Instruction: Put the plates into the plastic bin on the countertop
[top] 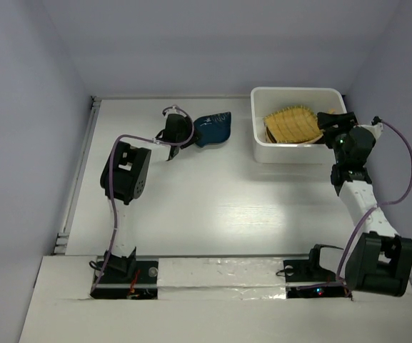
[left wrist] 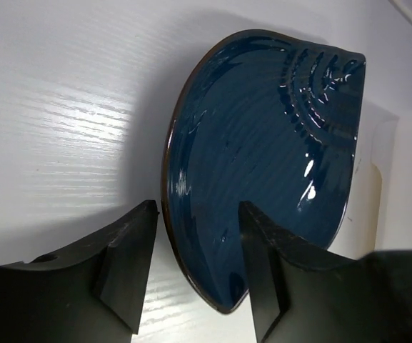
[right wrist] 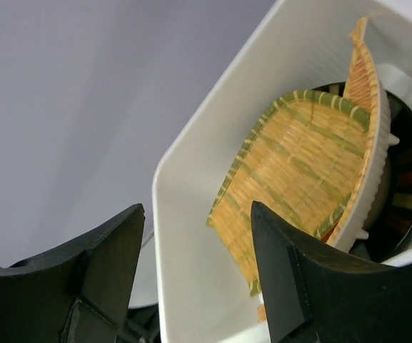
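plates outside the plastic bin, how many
1: the navy leaf plate, left of the plastic bin, its rim inside the open left gripper. None seems hidden.

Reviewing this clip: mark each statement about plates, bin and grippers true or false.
1. The navy leaf plate is outside the plastic bin. True.
2. The right gripper is clamped on a plate. False: its jaws are open and empty, beside the bin.
3. The bin is empty. False: a yellow-green woven plate leans inside it, with other dishes behind.
4. The left gripper is open, with its fingers on either side of the navy plate's rim. True.
5. The bin stands at the far left of the countertop. False: it stands at the far right.
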